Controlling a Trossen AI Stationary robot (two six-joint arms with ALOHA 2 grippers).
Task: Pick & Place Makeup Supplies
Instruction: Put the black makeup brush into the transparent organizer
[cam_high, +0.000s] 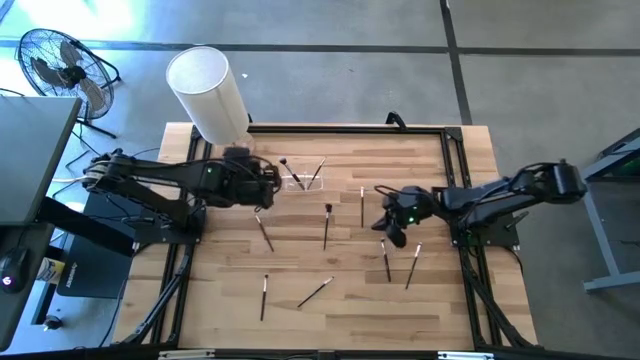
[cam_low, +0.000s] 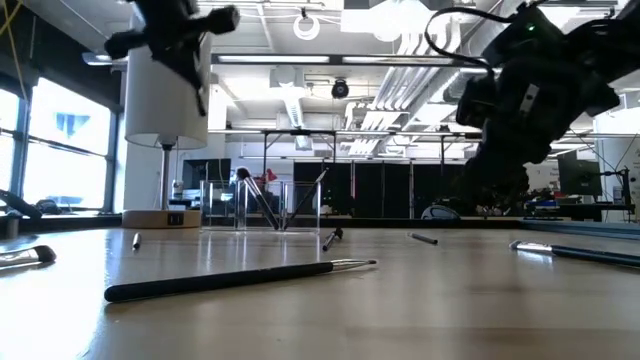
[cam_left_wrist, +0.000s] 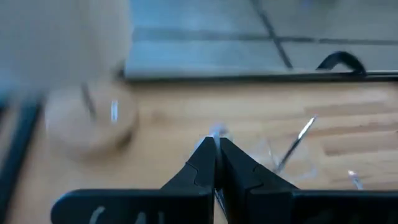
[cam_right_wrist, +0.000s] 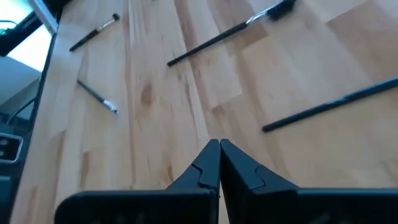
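A: Where are the brushes?

B: Most lie loose on the worktop (cam_high: 230, 320), spread out on the near side of the clear holder (cam_high: 303, 178). One brush (cam_high: 326, 226) lies just near of the holder, another (cam_high: 263, 297) well toward the near edge, with a slanted one (cam_high: 314, 293) beside it. A pair (cam_high: 398, 263) lies off to the holder's right. A few already stand tilted inside the holder, which I'd judge is where the rest belong.

A: What is the left pincer (cam_high: 268, 186) doing?

B: It hangs beside the holder, on its left, above the wood. In the wrist view its fingers (cam_left_wrist: 202, 163) are pressed together, and a thin pale sliver shows at their tips, perhaps a brush handle. I can't tell for certain that it grips one. Its closeness to the holder would suit a drop-off.

A: And the right pincer (cam_high: 392, 222)?

B: To the holder's right, raised over the brushes there. Its fingers (cam_right_wrist: 205, 163) are closed with nothing between them, so it looks to be waiting or lining up on a brush.

A: That white cylinder (cam_high: 207, 92)?

B: Behind and left of the holder, untouched.
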